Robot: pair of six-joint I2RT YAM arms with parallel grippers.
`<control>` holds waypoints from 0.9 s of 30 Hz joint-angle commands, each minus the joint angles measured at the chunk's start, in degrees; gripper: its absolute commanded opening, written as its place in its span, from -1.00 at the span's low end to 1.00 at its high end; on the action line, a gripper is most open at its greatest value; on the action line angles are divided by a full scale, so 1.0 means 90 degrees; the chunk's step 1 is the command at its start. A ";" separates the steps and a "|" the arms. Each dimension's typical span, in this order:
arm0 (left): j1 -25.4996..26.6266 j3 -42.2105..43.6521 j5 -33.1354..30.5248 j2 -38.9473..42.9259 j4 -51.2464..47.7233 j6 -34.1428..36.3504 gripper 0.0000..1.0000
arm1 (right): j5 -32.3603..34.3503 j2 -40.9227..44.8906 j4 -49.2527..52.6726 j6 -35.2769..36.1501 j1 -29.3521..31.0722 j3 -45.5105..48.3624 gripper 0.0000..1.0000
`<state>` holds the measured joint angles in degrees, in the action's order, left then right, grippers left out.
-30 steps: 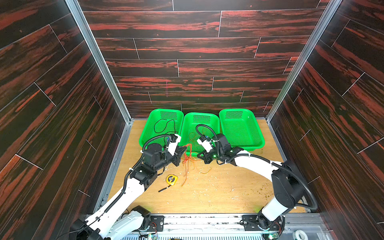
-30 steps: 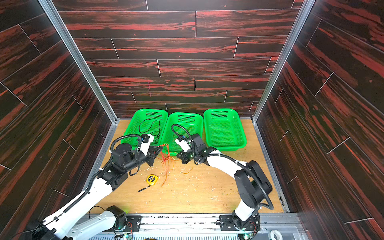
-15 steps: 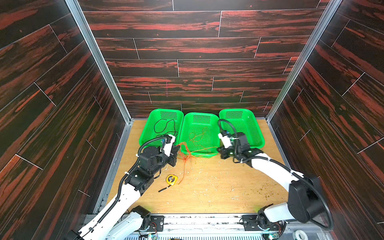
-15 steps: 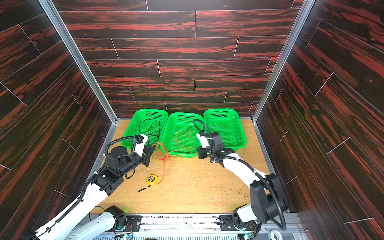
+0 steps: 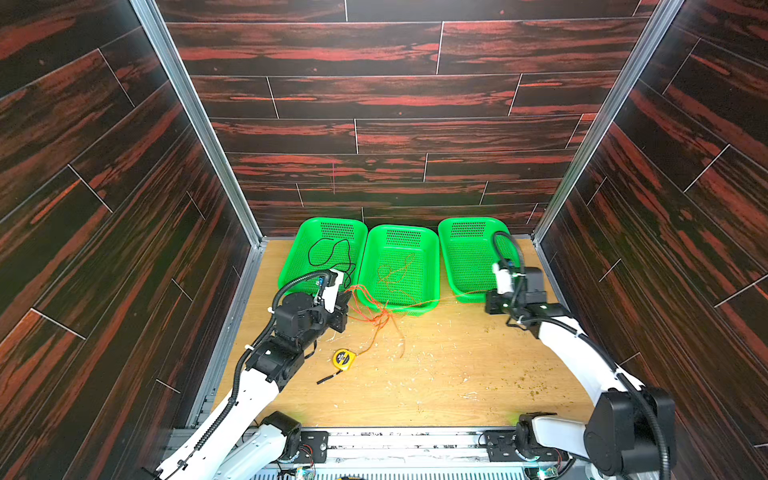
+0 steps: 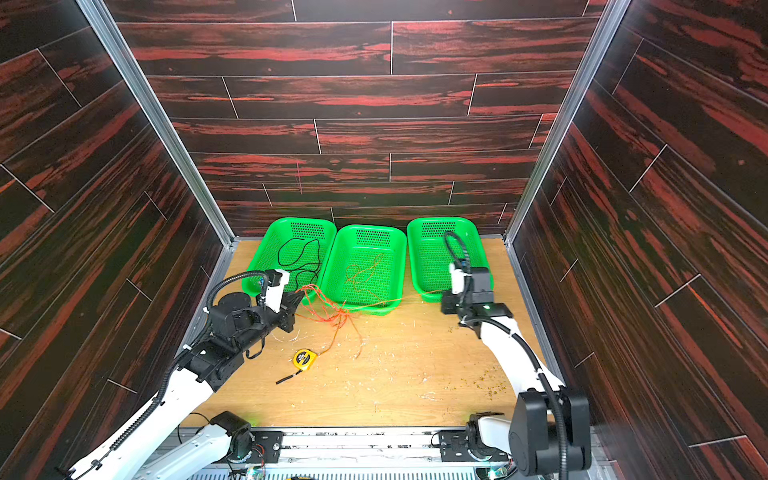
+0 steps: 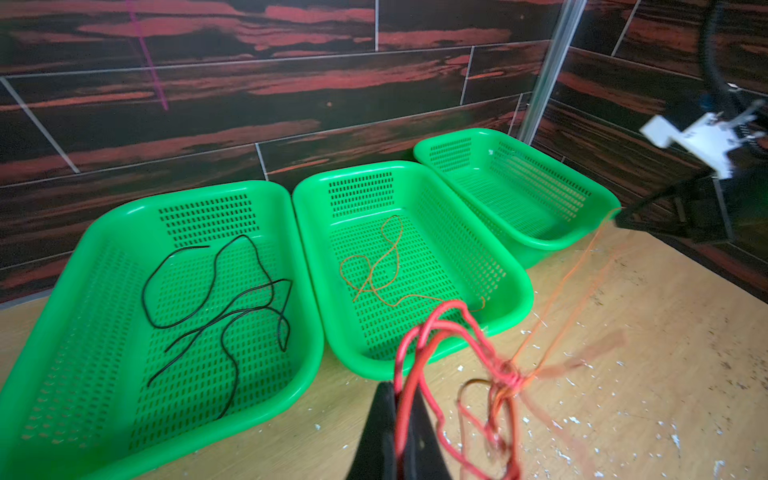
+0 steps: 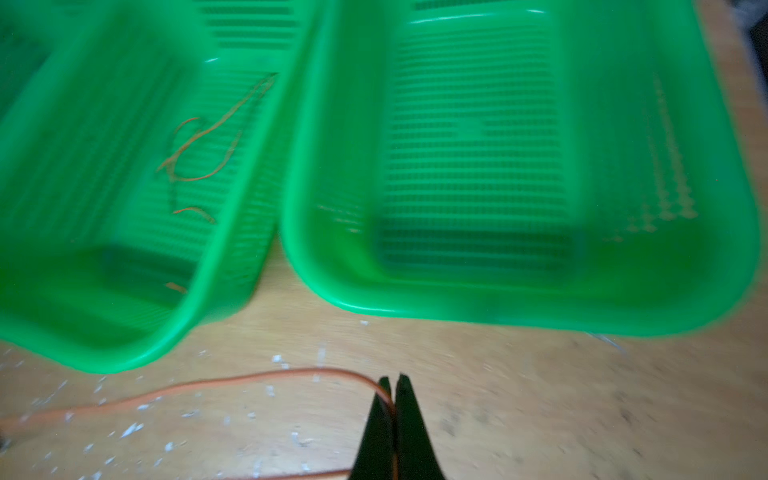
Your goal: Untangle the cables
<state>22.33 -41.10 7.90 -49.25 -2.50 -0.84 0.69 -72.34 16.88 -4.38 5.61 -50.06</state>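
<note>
Three green baskets stand in a row at the back of the tabletop (image 5: 457,374) in both top views. The left basket (image 5: 293,262) holds the black cable (image 5: 332,241), lying loose by itself. The middle basket (image 5: 436,266) holds thin orange loops. The right basket (image 5: 444,257) has the right tool (image 5: 487,296) at its lower edge. Just below the middle basket the red cable (image 5: 365,301) and the orange cable (image 5: 440,299) meet in a tangle (image 5: 383,312), and one orange strand runs taut from it to the right tool. The left tool (image 5: 345,298) sits just left of the tangle. A yellow tape measure (image 5: 344,359) and a short black stick (image 5: 330,378) lie lower on the tabletop. In the left wrist view, at bottom centre, the left tool (image 7: 399,399) is pinched closed on the red cable (image 7: 409,374), whose loops lead right into the blurred tangle (image 7: 509,376). In the right wrist view, at bottom centre, the right tool (image 8: 392,386) is clamped on the orange cable (image 8: 249,380), which trails off to the left over the tabletop. Whether this strand joins the loops in the basket cannot be told.
</note>
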 commanded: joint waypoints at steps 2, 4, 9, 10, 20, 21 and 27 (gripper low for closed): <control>-0.0257 0.0044 -0.0195 0.0236 -0.0245 0.0190 -1.00 | 0.0464 0.0277 0.0321 -0.0065 -0.0429 0.0041 -1.00; -0.0355 0.0083 -0.0190 0.0289 -0.0276 0.0191 -1.00 | 0.0444 0.0286 0.0369 -0.0060 -0.0657 0.0016 -1.00; -0.0500 0.0115 -0.0214 0.0326 -0.0369 0.0189 -1.00 | 0.0469 0.0348 0.0370 -0.0021 -0.0996 0.0034 -1.00; -0.0525 0.0105 -0.0221 0.0326 -0.0420 0.0231 -1.00 | 0.0490 0.0335 0.0393 -0.0011 -0.1066 0.0029 -1.00; -0.1121 -0.0091 -0.0240 0.0502 -0.0853 0.0474 -1.00 | 0.0411 0.0211 0.0392 -0.0065 -0.1618 0.0057 -1.00; -0.1173 -0.0106 -0.0208 0.0511 -0.0868 0.0469 -1.00 | 0.0426 0.0197 0.0375 -0.0067 -0.1637 0.0072 -1.00; -0.1395 -0.0179 -0.0191 0.0530 -0.1054 0.0529 -1.00 | 0.0538 0.0171 0.0366 -0.0054 -0.1719 0.0084 -1.00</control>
<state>12.19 -40.47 10.61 -45.93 -9.67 1.23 -0.45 -70.50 20.45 -4.47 -7.57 -50.02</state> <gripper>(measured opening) 0.072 0.047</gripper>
